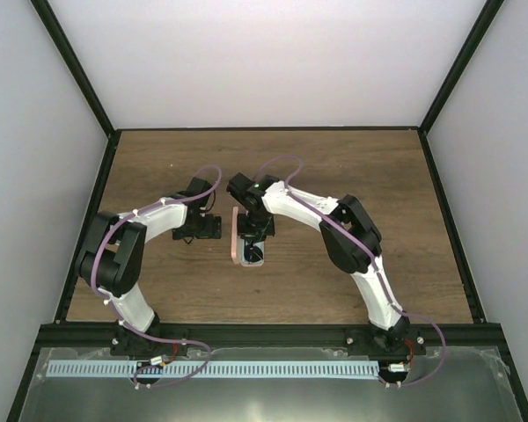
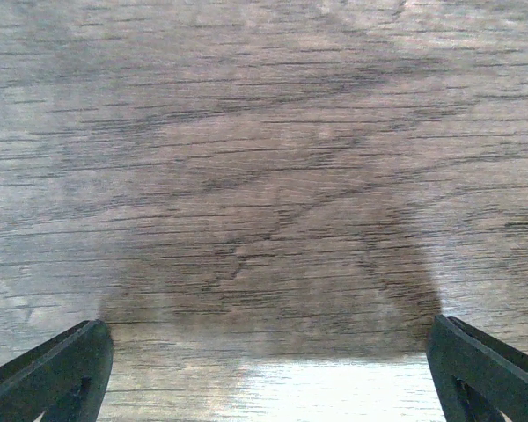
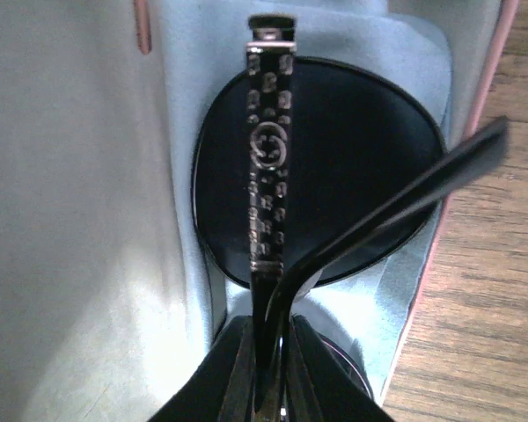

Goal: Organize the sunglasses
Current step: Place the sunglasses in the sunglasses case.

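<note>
Two dark fingers [image 3: 231, 378] of the right gripper [image 3: 267, 338] nearest in the right wrist view, pinched tight on one temple arm [image 3: 266, 176] of the sunglasses [image 3: 352, 167], near the crossing of both temples. Along that temple arm, rows of small pale marks around a round emblem [image 3: 268, 145] resembling two interlocked G's; smaller marks too blurred to read. Second temple [image 3: 422, 189] slanting up to the right across the dark lens [image 3: 370, 132]. Beneath the lens, light blue cloth [image 3: 409, 61], both lying inside the open pink case [image 3: 487, 97], pale lid lining [image 3: 70, 220] to the left, wooden table [image 3: 493, 316] past the rim to the right. Emblem and pinch visible in this view alone. From the left wrist, just wood grain and the left gripper [image 2: 264, 382], fingertips [image 2: 57, 374] spread wide apart at the lower corners, gripping nothing. From above, and nowhere else, the whole layout: left gripper just left of the case, pointing down at the table; right gripper directly over the case near the table's middle, covering most of the contents, sunglasses hardly discernible beneath.
</note>
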Available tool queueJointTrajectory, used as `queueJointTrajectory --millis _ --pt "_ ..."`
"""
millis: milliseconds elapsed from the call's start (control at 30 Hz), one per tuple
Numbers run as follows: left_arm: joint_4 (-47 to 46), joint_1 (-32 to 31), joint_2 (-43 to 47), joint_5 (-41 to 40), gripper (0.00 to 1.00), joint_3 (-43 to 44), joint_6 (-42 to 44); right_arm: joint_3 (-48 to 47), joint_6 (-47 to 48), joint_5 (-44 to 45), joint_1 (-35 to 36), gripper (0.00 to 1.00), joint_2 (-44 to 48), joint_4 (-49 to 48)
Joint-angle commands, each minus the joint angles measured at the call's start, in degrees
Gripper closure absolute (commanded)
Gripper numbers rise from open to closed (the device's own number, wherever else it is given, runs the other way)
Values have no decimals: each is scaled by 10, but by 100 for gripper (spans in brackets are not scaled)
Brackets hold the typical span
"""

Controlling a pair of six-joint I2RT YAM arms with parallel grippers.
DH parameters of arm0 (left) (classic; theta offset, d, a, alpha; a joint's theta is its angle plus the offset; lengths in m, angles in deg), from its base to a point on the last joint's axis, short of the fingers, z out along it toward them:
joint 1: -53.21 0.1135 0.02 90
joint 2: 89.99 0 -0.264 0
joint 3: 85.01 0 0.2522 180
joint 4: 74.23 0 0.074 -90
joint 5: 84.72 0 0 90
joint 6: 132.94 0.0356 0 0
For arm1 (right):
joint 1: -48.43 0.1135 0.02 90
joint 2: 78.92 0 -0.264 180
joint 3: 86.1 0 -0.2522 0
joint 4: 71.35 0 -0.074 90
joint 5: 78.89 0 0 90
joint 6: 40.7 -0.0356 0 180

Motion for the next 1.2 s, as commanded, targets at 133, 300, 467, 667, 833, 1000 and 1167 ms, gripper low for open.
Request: queueJointTrajectory --millis 133,300,467,667,833,1000,1167 --pt "-8 1 5 -1 0 -9 3 -3 15 -12 5 82 -11 -11" --pt "-9 1 1 1 0 -9 2 -3 21 -2 5 70 4 -9" --pt "-9 1 -2 3 0 -4 0 14 32 11 5 61 41 -7" --pt "-11 0 -6 5 0 -2 -1 101 28 9 5 59 107 -38" --pt "-12 0 -10 7 0 -1 -1 168 25 -25 5 80 143 -82" --pt "-9 1 -9 7 0 -1 -3 170 31 -46 5 94 132 -89" --pt "-5 0 -2 3 0 -7 0 181 36 -61 5 99 117 -105"
